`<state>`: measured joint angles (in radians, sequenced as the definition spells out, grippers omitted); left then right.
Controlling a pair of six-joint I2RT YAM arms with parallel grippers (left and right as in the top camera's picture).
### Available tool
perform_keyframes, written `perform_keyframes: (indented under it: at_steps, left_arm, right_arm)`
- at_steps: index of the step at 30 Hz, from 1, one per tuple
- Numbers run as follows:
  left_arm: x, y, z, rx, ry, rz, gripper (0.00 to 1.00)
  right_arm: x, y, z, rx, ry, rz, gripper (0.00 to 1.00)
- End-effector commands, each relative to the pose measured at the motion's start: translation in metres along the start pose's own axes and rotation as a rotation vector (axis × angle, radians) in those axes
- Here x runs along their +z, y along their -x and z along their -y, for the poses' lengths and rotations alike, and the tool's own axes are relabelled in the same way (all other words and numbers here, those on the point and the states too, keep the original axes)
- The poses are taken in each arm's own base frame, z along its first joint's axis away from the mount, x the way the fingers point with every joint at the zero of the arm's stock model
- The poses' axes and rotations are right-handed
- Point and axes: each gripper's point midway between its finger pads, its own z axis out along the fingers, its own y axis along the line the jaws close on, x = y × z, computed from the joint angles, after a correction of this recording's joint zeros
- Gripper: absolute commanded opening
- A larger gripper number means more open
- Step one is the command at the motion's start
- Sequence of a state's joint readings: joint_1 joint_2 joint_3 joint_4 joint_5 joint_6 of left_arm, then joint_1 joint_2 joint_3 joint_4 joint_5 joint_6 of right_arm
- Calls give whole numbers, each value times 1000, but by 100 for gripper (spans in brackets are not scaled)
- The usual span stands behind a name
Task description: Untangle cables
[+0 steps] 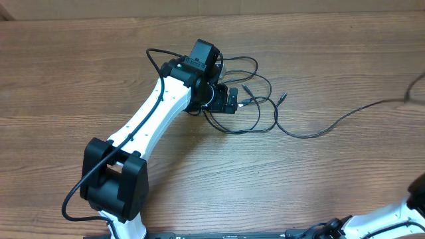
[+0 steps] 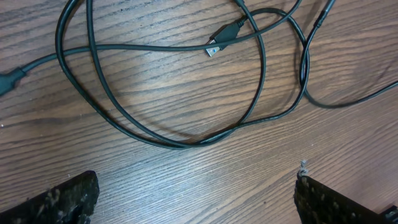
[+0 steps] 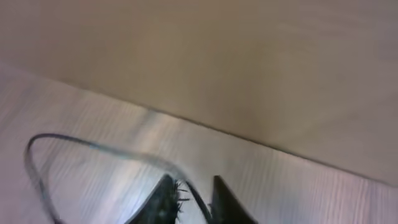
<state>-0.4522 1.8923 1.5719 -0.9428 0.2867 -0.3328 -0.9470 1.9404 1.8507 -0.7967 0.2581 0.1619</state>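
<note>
The cables [image 1: 255,99] lie as a loose tangle of thin black loops on the wooden table [image 1: 319,46], with small plug tips pointing different ways. My left gripper [image 1: 232,101] hovers over the tangle's left part. In the left wrist view its fingers [image 2: 196,199] are spread wide and empty, with cable loops [image 2: 174,140] and a silvery plug [image 2: 214,48] just beyond them. One cable [image 1: 345,118] runs right towards the frame's edge. In the blurred right wrist view, my right gripper [image 3: 198,202] is nearly closed with a black cable [image 3: 93,146] passing between its fingers.
The left arm [image 1: 153,119] stretches from the front left to the table's middle, with its own thicker black wire [image 1: 73,199] looping beside it. Part of the right arm [image 1: 398,216] shows at the front right corner. The table's far edge [image 3: 249,140] meets a plain wall.
</note>
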Motion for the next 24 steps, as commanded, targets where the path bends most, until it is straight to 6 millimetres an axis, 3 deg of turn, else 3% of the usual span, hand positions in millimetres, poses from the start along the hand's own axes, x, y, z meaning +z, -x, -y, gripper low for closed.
perform_keyframes:
  at_steps: [1, 4, 8, 9, 13, 16, 19, 24]
  left_arm:
    - [2, 3, 1, 21, 7, 5, 100]
    - [2, 3, 1, 21, 7, 5, 100]
    - [2, 3, 1, 21, 6, 5, 99]
    - [2, 3, 1, 21, 7, 5, 100]
    - [2, 3, 1, 21, 6, 5, 100]
    - [2, 3, 1, 21, 7, 5, 99]
    - [2, 3, 1, 20, 7, 4, 100]
    - [2, 3, 1, 21, 7, 5, 99]
  right_arm:
    - [3, 4, 16, 167, 24, -11, 23]
    - [5, 2, 20, 186, 60, -34, 36]
    - [0, -6, -8, 190, 236, -96, 82]
    - [-7, -11, -32, 181, 348, -129, 100]
    - [-27, -38, -86, 136, 492, -233, 100]
    - [-35, -67, -102, 207, 410, -337, 100]
    - [-49, -111, -110, 307, 267, -483, 100]
    - [-86, -166, -155, 177, 250, -604, 100]
